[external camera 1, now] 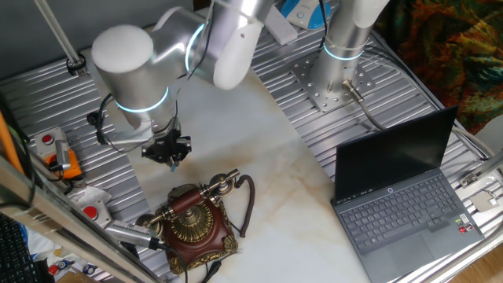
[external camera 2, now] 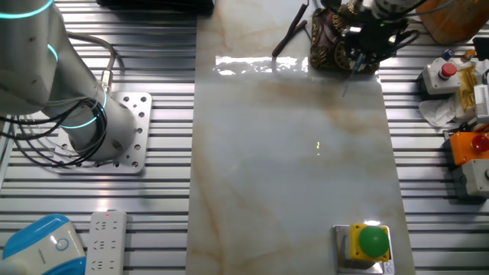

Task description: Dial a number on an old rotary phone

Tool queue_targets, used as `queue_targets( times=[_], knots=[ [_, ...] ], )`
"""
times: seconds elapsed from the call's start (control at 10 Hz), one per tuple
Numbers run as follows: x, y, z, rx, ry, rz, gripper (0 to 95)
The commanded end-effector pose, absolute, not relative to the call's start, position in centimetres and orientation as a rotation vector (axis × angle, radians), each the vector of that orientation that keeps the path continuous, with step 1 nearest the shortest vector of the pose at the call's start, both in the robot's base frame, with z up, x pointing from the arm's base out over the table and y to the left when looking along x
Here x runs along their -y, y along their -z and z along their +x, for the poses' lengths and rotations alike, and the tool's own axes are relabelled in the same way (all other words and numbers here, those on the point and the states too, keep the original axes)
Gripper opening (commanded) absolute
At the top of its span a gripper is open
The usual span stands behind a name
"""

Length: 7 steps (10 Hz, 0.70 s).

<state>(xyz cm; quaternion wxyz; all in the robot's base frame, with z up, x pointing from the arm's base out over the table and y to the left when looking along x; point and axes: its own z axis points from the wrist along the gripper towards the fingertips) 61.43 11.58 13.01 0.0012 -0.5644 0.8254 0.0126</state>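
Observation:
The old rotary phone (external camera 1: 192, 228) stands near the front left edge of the marble board. Its body is dark reddish-brown with a brass dial, and a brass-ended handset (external camera 1: 195, 198) lies across the top. A dark cord (external camera 1: 250, 200) loops off its right side. My gripper (external camera 1: 174, 163) hangs just behind and left of the phone, pointing down, a little above the board, not touching the phone. Its fingers look pressed together with a thin blue stick in them. In the other fixed view the phone (external camera 2: 327, 42) sits at the top edge and the gripper (external camera 2: 357, 63) partly covers its right side.
An open laptop (external camera 1: 405, 200) sits at the right of the table. Boxes with red buttons (external camera 1: 49, 141) and an orange box (external camera 1: 67, 161) lie left of the phone. A green button on a yellow box (external camera 2: 372, 243), a power strip (external camera 2: 105, 241) and the arm's base (external camera 2: 114, 137) are at the far side.

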Motion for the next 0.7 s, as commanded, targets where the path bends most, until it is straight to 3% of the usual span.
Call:
queue_targets(
  times=[0.1,0.7],
  knots=[
    [-11.54,-13.16,61.18,-2.605,-0.04,-1.745,0.0],
    [-11.46,-13.19,60.51,-2.616,0.009,-1.756,0.0]
  ],
)
